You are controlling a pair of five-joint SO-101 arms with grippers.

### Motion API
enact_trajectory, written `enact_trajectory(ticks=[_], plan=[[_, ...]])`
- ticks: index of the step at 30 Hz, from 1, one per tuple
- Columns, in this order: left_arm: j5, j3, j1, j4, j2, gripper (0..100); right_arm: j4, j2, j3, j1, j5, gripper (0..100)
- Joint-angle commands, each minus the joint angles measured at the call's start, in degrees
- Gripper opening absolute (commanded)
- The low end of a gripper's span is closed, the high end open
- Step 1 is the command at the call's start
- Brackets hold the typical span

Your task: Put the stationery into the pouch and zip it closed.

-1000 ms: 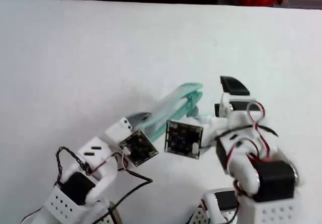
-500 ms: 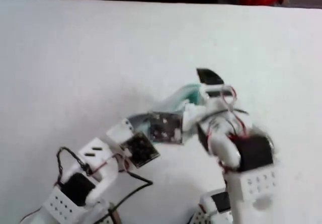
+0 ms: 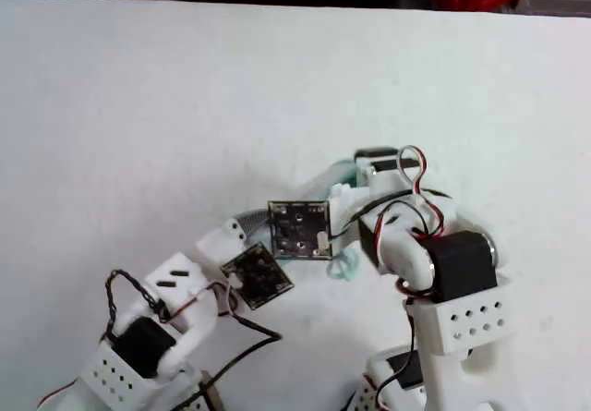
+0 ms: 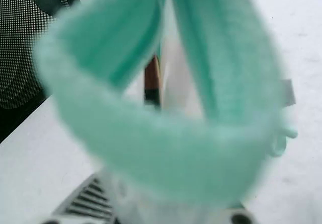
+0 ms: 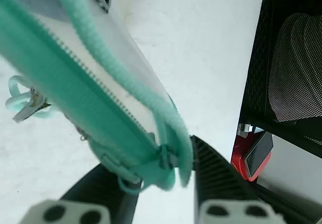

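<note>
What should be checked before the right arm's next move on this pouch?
1. Pouch mouth open: ok, its rim gapes in the left wrist view.
2. Stationery inside: ok for one brown stick-like item; more, cannot tell.
3. Right gripper at the pouch's end: ok, fingers apart on either side.
4. Zipper pull free: no, it hangs between that gripper's open fingers.
5. Left gripper holding the pouch: cannot tell.
</note>
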Motion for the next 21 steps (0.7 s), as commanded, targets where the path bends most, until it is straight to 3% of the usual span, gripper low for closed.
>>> enact_trajectory(ticks=[1,6,9,12,14,21], plan=[[-0.2,-1.8,1.4,-3.1,-0.6,2,2.1,-0.4,-2.7,-2.1,1.8,1.9],[-0.1,-1.9,1.3,-4.0,-0.6,3,3.3,-1.3,-3.4,-2.7,1.5,1.9],[1.8,-2.1,-0.5,-2.8,-0.6,13,2.7,-2.9,-3.5,-2.4,-2.5,1.9],[11.5,-3.1,-6.2,-3.8,-0.6,25,0.1,-5.6,-3.5,-2.3,-7.7,1.9],[15.8,-4.7,-10.8,-3.8,-0.6,27,-1.2,-7.3,-3.5,-2.2,-11.7,1.9],[16.0,-9.7,-18.4,2.0,-0.6,27,-1.5,-9.3,-3.3,-3.6,-27.1,1.9]])
